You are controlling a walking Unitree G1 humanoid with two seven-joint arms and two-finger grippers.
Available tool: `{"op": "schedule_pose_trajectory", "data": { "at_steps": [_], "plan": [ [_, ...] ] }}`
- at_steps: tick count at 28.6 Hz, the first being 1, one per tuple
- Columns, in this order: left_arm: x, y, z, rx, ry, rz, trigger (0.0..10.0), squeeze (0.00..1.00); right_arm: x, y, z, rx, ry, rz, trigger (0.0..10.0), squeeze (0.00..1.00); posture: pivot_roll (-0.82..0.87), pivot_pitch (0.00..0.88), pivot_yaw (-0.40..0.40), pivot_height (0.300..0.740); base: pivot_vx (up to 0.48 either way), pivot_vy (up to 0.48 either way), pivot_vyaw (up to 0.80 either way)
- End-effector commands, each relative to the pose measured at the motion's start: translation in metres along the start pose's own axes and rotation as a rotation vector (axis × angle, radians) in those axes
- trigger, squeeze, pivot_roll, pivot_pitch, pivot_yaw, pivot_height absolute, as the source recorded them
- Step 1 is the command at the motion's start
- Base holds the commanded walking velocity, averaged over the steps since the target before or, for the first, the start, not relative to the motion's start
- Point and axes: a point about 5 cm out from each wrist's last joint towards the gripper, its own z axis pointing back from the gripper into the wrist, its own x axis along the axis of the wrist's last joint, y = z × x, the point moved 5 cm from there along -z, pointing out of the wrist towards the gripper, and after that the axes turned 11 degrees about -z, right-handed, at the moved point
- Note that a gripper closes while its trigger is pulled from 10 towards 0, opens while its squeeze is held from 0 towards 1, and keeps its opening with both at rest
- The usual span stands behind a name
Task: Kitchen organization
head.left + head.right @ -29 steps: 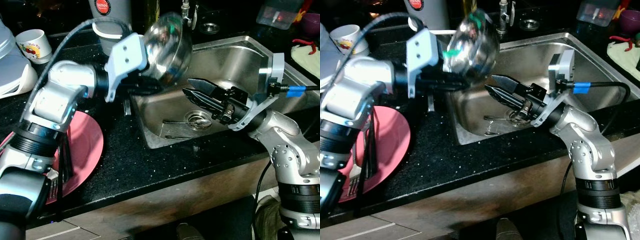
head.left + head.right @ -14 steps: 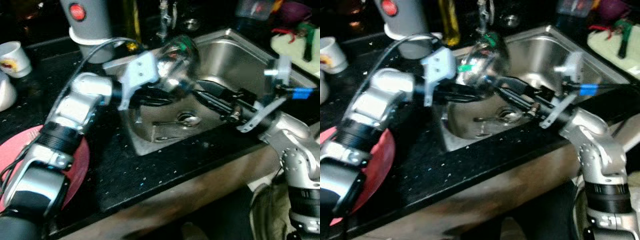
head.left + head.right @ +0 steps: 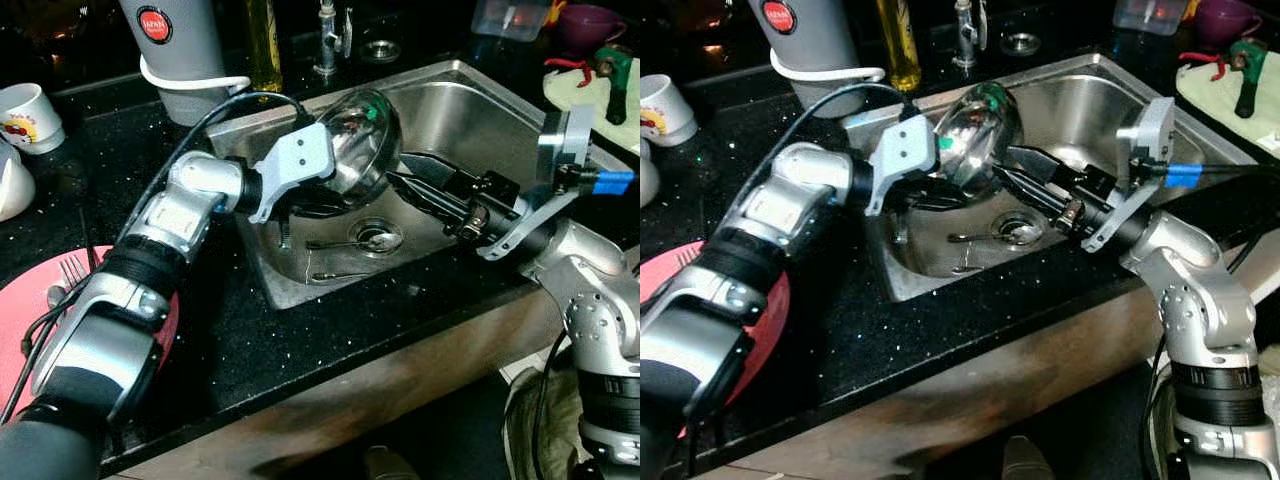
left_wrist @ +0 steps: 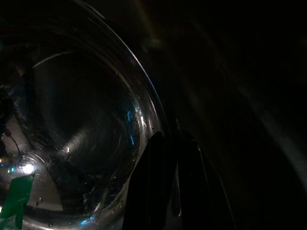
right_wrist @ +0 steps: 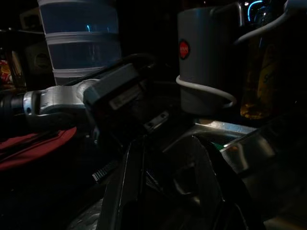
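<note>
From the head views, the left gripper (image 3: 318, 205) reaches over the sink (image 3: 480, 110) and pinches the rim of a metal bowl (image 3: 362, 140), which is held tilted on edge above the basin, near its back left corner. The right gripper (image 3: 1025, 165) comes in from the other side, its fingers slightly parted and bare, tips just beside the bowl's lower edge; whether they touch it cannot be told. Cutlery (image 3: 345, 243) lies by the drain (image 3: 378, 238) on the sink bottom. On the black counter (image 3: 300, 340) to the left sit a pink plate (image 3: 25, 310) with a fork (image 3: 72, 270), a white cup (image 3: 28, 103) and a grey canister (image 3: 180, 45). The left wrist view is dark: two black fingers (image 4: 153, 191) closed on the bowl's (image 4: 72, 124) rim, one on each side of the metal. The right wrist view is dim: that gripper's fingers (image 5: 129, 191) stand apart with nothing between them, the left arm (image 5: 72, 98) lies ahead, and the canister (image 5: 201, 57) stands behind.
</note>
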Motion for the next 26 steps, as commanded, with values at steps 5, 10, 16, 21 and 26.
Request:
{"op": "schedule_pose_trajectory", "data": {
  "at_steps": [5,10,16,21,26],
  "plan": [
    [-0.001,0.0,-0.005,-0.022,0.011,-0.021,10.0,0.0,0.001,0.007,0.001,0.014,0.007,0.004,10.0,0.0,-0.06,0.174,0.065,0.74,0.0,0.0,0.0],
    [-0.014,-0.013,-0.012,-0.087,0.043,0.025,10.0,0.0,0.002,0.007,0.002,0.009,0.015,0.007,10.0,0.0,-0.07,0.187,0.067,0.74,0.0,0.0,0.0],
    [-0.022,-0.026,-0.017,-0.137,0.047,0.056,10.0,0.0,0.002,0.008,0.002,0.006,0.018,0.007,10.0,0.0,-0.07,0.19,0.068,0.74,0.0,0.0,0.0],
    [-0.025,-0.029,-0.021,-0.149,0.052,0.062,10.0,0.0,0.003,0.009,0.002,0.009,0.019,0.009,10.0,0.0,-0.07,0.191,0.064,0.74,0.0,0.0,0.0],
    [-0.027,-0.03,-0.023,-0.157,0.066,0.056,10.0,0.0,0.004,0.01,0.001,0.011,0.018,0.01,10.0,0.0,-0.07,0.189,0.064,0.74,0.0,0.0,0.0]
  ]
}}
